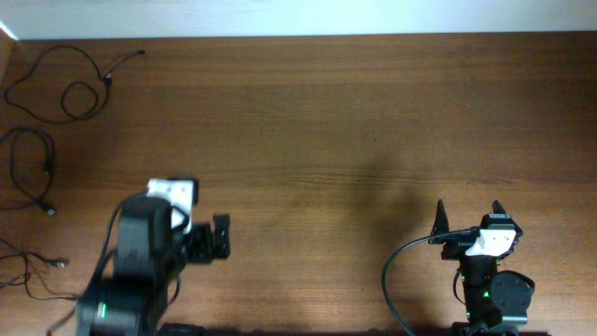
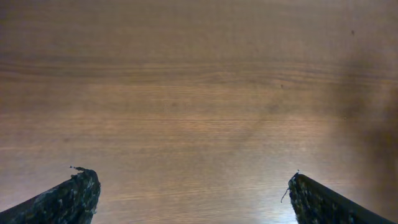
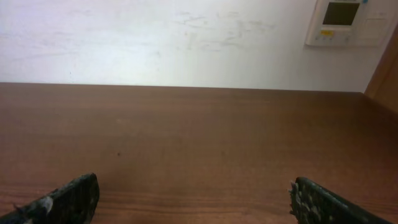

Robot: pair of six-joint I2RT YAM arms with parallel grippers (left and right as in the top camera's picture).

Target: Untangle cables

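Three thin black cables lie apart along the table's left side in the overhead view. One (image 1: pixel 70 89) loops at the far left corner, its plug end near the back edge. A second (image 1: pixel 33 168) forms a long loop below it. A third (image 1: pixel 33 271) with reddish ends lies at the front left, partly cut by the frame edge. My left gripper (image 1: pixel 221 237) is open and empty, right of the cables; its wrist view (image 2: pixel 189 186) shows only bare wood. My right gripper (image 1: pixel 469 213) is open and empty at the front right, and its wrist view (image 3: pixel 193 193) shows no cable.
The brown wooden table (image 1: pixel 354 121) fills the overhead view. A white wall (image 3: pixel 155 37) stands behind its far edge, with a white wall panel (image 3: pixel 345 22) at the upper right of the right wrist view. A thick black arm wire (image 1: pixel 392 280) curves beside the right arm.
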